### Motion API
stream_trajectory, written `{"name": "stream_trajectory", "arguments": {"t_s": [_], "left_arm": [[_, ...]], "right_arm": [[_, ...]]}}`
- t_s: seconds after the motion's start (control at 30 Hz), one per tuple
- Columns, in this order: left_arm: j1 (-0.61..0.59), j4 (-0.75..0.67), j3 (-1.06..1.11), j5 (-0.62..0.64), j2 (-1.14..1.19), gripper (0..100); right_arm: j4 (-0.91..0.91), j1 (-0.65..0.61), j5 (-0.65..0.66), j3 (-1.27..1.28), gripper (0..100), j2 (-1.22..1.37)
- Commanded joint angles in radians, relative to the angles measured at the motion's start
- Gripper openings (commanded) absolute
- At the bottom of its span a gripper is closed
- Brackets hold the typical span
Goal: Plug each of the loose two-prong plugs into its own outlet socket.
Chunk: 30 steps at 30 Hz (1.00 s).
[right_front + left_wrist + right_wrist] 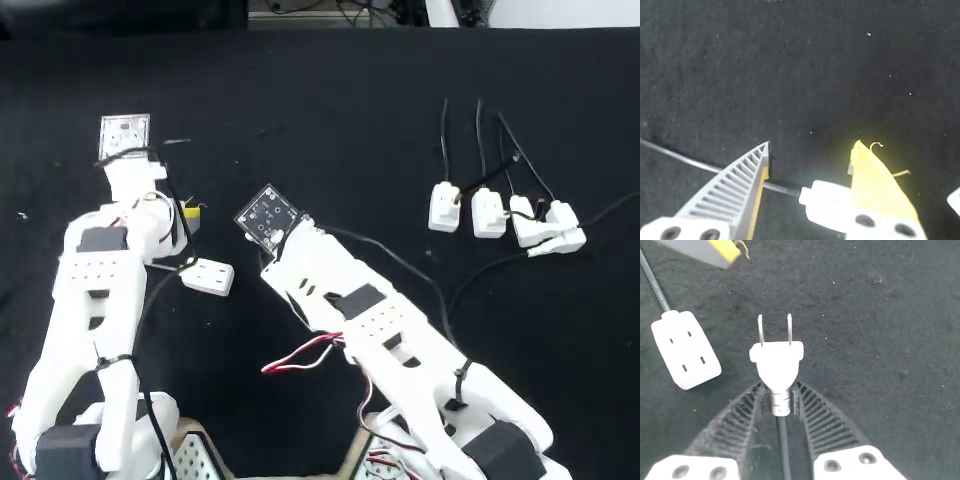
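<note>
My right gripper (pixel 777 387) is shut on the neck of a white two-prong plug (pixel 776 357), prongs pointing away from it, just above the black mat. A white outlet socket block (pixel 685 355) lies beside the plug, slots up, and also sits between the two arms (pixel 207 276). My left gripper (pixel 810 147) is open, with one grey finger (pixel 740 185) and one yellow finger (pixel 875 185). A white cable end piece (pixel 825 200) lies low between them against the yellow one. Several more white plugs (pixel 488 213) with black cords lie at the right.
The black mat (pixel 330 110) covers the whole table. Thin black cords trail from the right-hand plugs toward the back and across to my right arm (pixel 360 310). The left arm's yellow fingertip (pixel 732 250) shows beyond the outlet block. Red and white wires hang under the right arm.
</note>
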Motion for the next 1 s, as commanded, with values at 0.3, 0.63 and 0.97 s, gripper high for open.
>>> {"name": "stream_trajectory", "arguments": {"t_s": [0.3,0.63,0.97], "left_arm": [[-0.042,-0.074,0.077,-0.180,0.072,26],[-0.030,0.511,-0.173,-0.473,0.058,26],[0.071,0.301,0.061,-0.471,0.055,26]], "right_arm": [[-0.031,0.018,-0.008,-0.015,1.0,-0.047],[-0.029,0.104,-0.092,-0.018,1.0,-0.054],[-0.023,0.249,-0.252,-0.042,1.0,-0.054]]}}
